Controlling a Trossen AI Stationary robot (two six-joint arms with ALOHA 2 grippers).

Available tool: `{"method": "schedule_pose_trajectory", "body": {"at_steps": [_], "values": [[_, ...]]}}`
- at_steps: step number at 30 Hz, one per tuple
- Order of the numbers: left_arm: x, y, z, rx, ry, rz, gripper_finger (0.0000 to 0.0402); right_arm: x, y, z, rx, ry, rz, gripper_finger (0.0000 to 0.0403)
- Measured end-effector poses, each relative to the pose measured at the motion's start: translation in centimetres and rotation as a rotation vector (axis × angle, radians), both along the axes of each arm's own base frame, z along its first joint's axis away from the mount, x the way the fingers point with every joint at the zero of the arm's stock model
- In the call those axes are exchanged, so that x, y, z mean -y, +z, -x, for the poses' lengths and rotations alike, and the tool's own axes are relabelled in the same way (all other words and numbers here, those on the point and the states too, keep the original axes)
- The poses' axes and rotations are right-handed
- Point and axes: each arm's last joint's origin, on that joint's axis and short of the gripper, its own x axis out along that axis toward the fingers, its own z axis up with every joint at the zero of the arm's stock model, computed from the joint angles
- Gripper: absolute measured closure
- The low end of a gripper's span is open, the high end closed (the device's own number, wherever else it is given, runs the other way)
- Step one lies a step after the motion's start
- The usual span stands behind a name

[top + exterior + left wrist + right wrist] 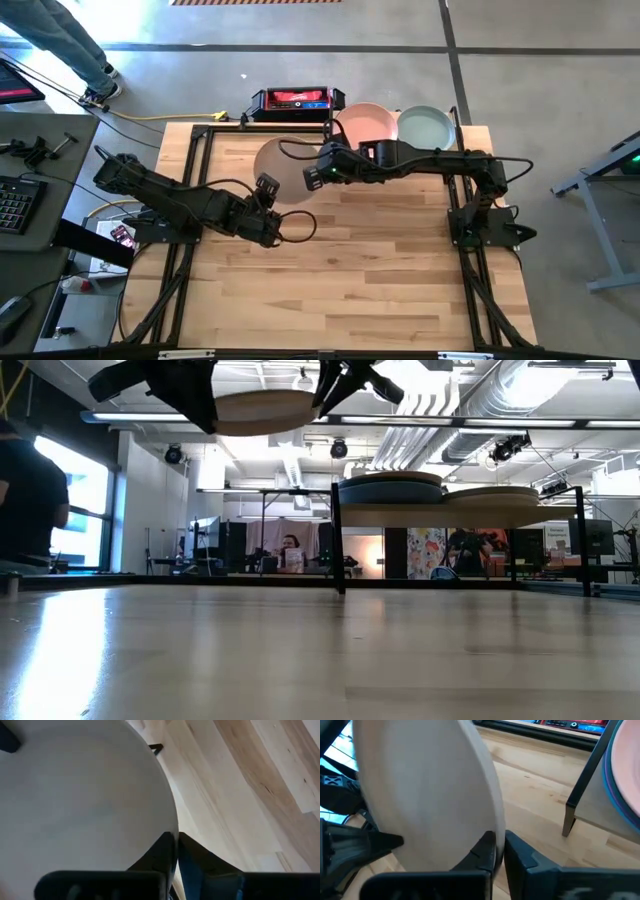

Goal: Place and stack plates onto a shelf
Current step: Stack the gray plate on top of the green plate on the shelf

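A cream plate [283,162] hangs in the air between both grippers, over the far middle of the table; in the low view the cream plate [262,410] is level and well above the tabletop. My left gripper [268,190] is shut on its near side, my right gripper [314,174] on its right side. The shelf [440,515] stands at the far edge on black posts. It carries a pale pink plate [365,124] on top of a blue plate [390,491], and beside them a sage green plate [427,126]. My left gripper [176,836] pinches the cream plate's rim [173,822] between its two fingers, coming slanted down from the near left. The plate is lifted clear and lies flat. My right gripper [499,836] pinches the cream plate's rim [496,815] on the side toward the shelf, coming slanted down from the right. The plate is clear of the table.
A black shelf post [582,775] stands close beyond the right gripper. A red and black case [295,100] lies past the far edge. A person's legs [70,50] show at the far left. Bare tabletop [350,270] stretches toward the near edge.
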Motion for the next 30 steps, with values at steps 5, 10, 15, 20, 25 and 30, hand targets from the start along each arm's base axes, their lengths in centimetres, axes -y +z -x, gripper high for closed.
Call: {"method": "schedule_pose_trajectory", "body": {"at_steps": [5, 10, 15, 20, 25, 30], "values": [[0.0, 0.0, -0.1, 0.034, 0.03, 0.036, 0.0375, 0.0, 0.0, 0.0, 0.002, -0.004, -0.002, 0.04], [-0.1, -0.1, -0.2, 0.06, 0.078, 0.131, 0.0357, 0.0, 0.0, 0.0, 0.002, -0.004, -0.004, 0.0402], [-0.6, -0.2, -0.3, 0.092, 0.147, 0.204, 0.0325, 0.0, 0.0, 0.0, 0.001, -0.005, -0.003, 0.0402], [-0.7, -0.2, -0.3, 0.125, 0.199, 0.23, 0.0291, 0.4, -0.1, 0.2, -0.019, -0.018, -0.001, 0.0402], [-1.0, 0.1, -0.2, 0.194, 0.246, 0.148, 0.0276, 1.3, 0.1, 1.0, -0.058, -0.041, -0.003, 0.0403], [-1.4, 0.8, 0.2, 0.282, 0.288, 0.055, 0.0275, 2.3, 0.7, 2.3, -0.091, -0.069, -0.008, 0.0403]]}}
